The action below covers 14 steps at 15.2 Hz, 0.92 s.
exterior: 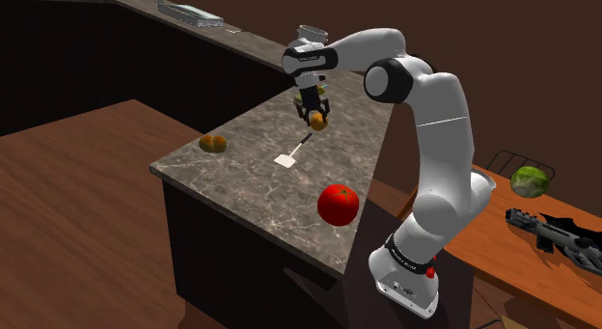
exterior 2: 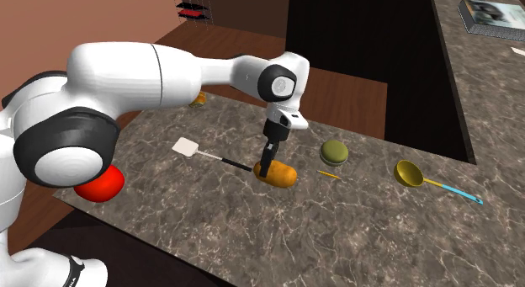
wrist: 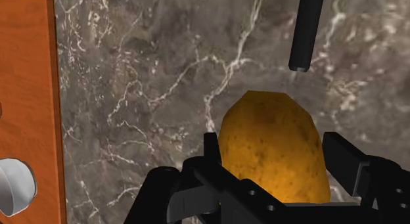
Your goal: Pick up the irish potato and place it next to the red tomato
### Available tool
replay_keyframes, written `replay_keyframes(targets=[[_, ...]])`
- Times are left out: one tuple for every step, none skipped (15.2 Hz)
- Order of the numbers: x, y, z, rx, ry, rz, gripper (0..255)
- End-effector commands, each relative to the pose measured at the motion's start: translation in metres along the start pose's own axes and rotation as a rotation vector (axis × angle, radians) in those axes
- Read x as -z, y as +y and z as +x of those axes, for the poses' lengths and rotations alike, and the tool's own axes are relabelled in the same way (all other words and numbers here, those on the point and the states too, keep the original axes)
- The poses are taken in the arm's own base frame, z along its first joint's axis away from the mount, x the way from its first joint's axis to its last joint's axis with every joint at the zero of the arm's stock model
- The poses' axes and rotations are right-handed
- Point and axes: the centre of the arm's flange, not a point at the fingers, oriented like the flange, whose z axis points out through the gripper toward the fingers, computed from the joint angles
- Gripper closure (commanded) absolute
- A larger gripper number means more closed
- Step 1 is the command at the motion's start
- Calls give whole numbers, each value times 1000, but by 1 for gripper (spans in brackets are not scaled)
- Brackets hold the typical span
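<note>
The brown-yellow potato sits between the black fingers of my gripper, which clasp it on both sides. It hangs low over the marble counter; I cannot tell whether it touches the surface. The red tomato rests near the counter's edge closest to the stand, well apart from the potato.
A white spatula with a black handle lies between potato and tomato. A brown bun-like thing, a green round object and a yellow ladle also lie on the counter. A wooden panel borders the counter.
</note>
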Motion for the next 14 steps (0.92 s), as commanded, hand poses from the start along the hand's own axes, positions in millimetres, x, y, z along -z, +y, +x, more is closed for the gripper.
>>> replay_keyframes(targets=[[0, 0, 0, 0, 0, 0, 255], [0, 0, 0, 0, 0, 0, 255], [0, 0, 0, 0, 0, 0, 255], [0, 0, 0, 0, 0, 0, 255], [0, 0, 0, 0, 0, 0, 255], [0, 0, 0, 0, 0, 0, 255], [0, 0, 0, 0, 0, 0, 255], [0, 0, 0, 0, 0, 0, 255], [0, 0, 0, 0, 0, 0, 255], [4, 3, 0, 0, 0, 0, 255], [9, 6, -1, 0, 0, 0, 255], [13, 9, -1, 0, 0, 0, 255], [18, 12, -2, 0, 0, 0, 255], [22, 14, -2, 0, 0, 0, 255]])
